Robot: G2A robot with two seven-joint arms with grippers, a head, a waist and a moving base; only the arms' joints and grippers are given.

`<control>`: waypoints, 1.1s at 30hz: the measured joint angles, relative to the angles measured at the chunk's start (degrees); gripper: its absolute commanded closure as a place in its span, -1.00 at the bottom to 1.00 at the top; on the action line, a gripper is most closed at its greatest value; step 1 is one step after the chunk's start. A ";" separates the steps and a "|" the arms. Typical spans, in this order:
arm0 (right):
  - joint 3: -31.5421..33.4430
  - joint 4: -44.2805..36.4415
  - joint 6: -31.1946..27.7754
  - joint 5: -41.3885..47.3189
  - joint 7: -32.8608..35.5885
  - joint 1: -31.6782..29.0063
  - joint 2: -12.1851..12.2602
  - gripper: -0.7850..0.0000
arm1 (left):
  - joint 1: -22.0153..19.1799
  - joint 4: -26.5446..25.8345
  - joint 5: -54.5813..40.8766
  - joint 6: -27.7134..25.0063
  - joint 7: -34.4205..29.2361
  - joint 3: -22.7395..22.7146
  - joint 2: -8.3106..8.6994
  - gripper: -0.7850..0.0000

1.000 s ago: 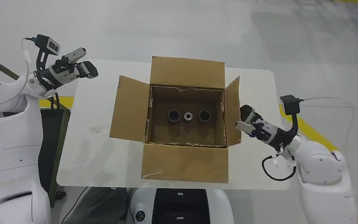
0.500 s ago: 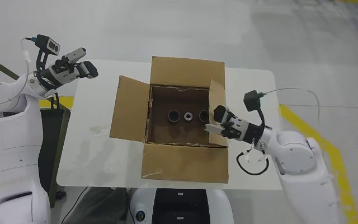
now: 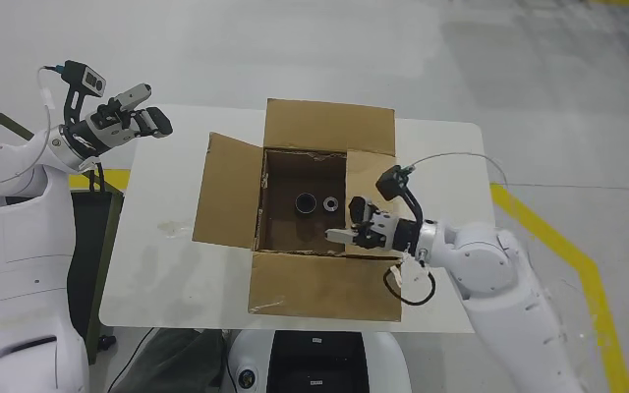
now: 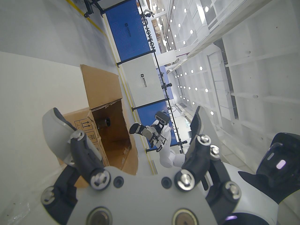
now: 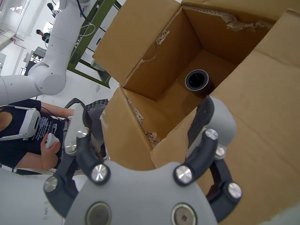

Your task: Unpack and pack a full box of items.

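Hand on right point(image 3: 344, 221), spread wide over box point(image 3: 324, 285)

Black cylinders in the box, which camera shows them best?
Top view: looks straight into the box, showing one black cylinder. Right wrist view shows one, close; left wrist view one, distant.

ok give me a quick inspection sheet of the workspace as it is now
surface: white table, box at its middle
job's things: open cardboard box; a dark tube and a smaller one upright on its floor
clutter: small clear scrap on the table beside the box
grippers: right gripper open, over the box's opening; left gripper open, above a far table corner
cables: thin cable arcs over the right arm; black loop under its wrist
surroundings: yellow floor line; green frame beside the table
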 measured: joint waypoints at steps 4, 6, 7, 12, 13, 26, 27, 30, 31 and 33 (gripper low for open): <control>-1.41 0.92 0.75 -0.97 -0.22 0.74 -0.03 -1.00 | 0.00 0.00 0.00 0.00 0.00 0.00 0.00 -1.00; -1.50 1.26 0.75 -0.88 -0.40 0.89 0.04 -1.00 | 0.00 0.00 0.00 0.00 0.00 0.00 0.00 -1.00; -1.45 1.32 0.74 -0.86 -0.41 0.91 0.08 -1.00 | 0.00 0.00 0.00 0.00 0.00 0.00 0.00 -1.00; -0.61 0.79 0.58 -0.75 -0.59 0.50 0.44 -1.00 | 0.00 0.00 0.00 0.00 0.00 0.00 0.00 -1.00; -0.35 0.56 0.41 -0.50 -0.72 0.34 0.51 -1.00 | 0.00 0.00 0.00 0.00 0.00 0.00 0.00 -1.00; 11.91 -3.31 -2.09 4.55 -3.96 -5.46 2.45 -1.00 | 0.00 0.00 0.00 0.00 0.00 0.00 0.00 -1.00; 13.13 -3.32 -2.25 5.03 -4.40 -6.02 2.59 -1.00 | 0.00 0.00 0.00 0.00 0.00 0.00 0.00 -1.00; 16.95 -3.43 -2.87 6.63 -6.13 -8.35 2.99 -1.00 | 0.00 0.00 0.00 0.00 0.00 0.00 0.00 -1.00; 18.03 -3.46 -3.13 6.96 -6.48 -9.12 3.11 -1.00 | 0.00 0.00 0.00 0.00 0.00 0.00 0.00 -1.00; 20.41 -3.48 -3.67 7.75 -7.36 -10.88 3.36 -1.00 | 0.00 0.00 0.00 0.00 0.00 0.00 0.00 -1.00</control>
